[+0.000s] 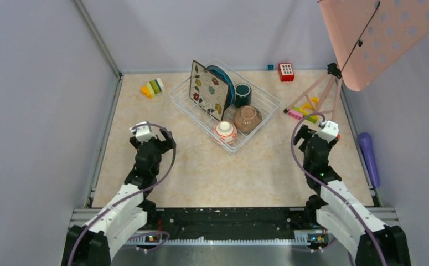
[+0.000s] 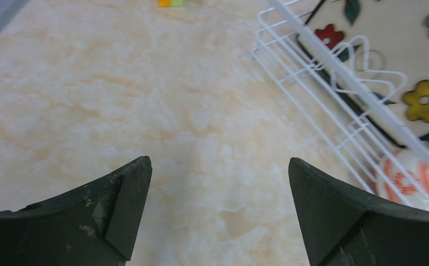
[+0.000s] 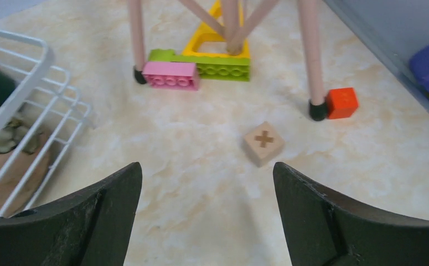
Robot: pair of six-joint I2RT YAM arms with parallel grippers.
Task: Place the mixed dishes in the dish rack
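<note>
The white wire dish rack (image 1: 267,100) stands at the table's middle back. In it the square leaf-patterned plate (image 1: 207,88) stands on edge with the blue plate (image 1: 223,77) behind it, beside the dark green mug (image 1: 242,94), the brown bowl (image 1: 248,118) and the orange-white bowl (image 1: 225,132). The grey-rimmed plate is hidden. My left gripper (image 1: 152,132) is open and empty, left of the rack (image 2: 334,111); the leaf plate (image 2: 400,61) and orange-white bowl (image 2: 414,180) show in its view. My right gripper (image 1: 313,132) is open and empty, right of the rack (image 3: 29,105).
A pink perforated board (image 1: 383,33) on a tripod (image 1: 317,97) stands back right, with toy blocks (image 3: 201,66) at its feet, a wooden cube (image 3: 263,143) and an orange cube (image 3: 342,102). Coloured blocks (image 1: 153,87) lie back left, a red block (image 1: 285,71) at the back, a purple object (image 1: 368,158) right.
</note>
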